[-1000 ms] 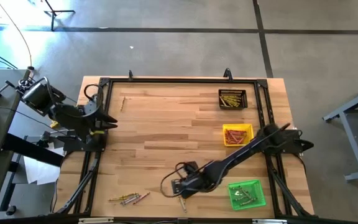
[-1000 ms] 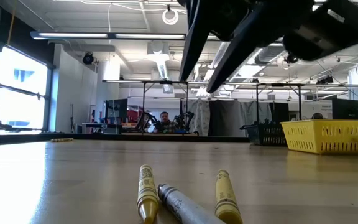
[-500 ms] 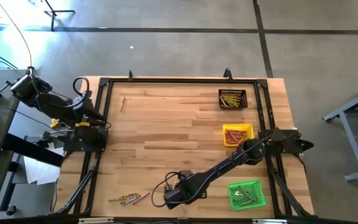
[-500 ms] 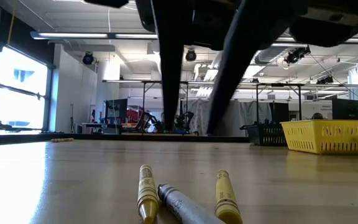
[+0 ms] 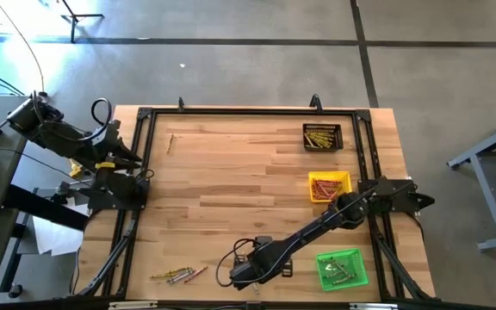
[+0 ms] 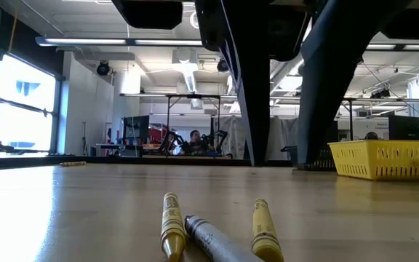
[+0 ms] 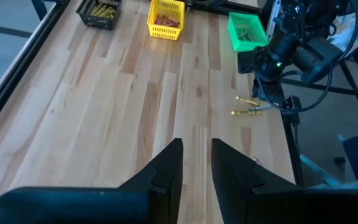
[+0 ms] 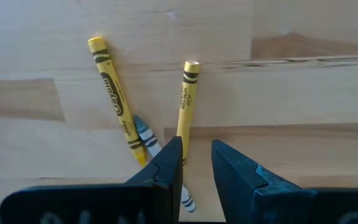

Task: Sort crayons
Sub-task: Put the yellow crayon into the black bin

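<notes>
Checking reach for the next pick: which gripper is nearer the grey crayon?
Right. The right gripper hovers directly over the grey crayon; the left gripper waits at the table's far left edge.

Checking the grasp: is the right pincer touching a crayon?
Cannot tell. In the right wrist view the right pincer stands over three crayons and one finger overlaps the yellow crayon, but whether they touch isn't shown.

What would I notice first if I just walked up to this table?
Probably the right gripper, hanging low over three crayons at the table's near edge, two yellow and one grey, its jaws a little apart and holding nothing. Next, three small trays down the right side: black, yellow and green, each with crayons inside.
</notes>
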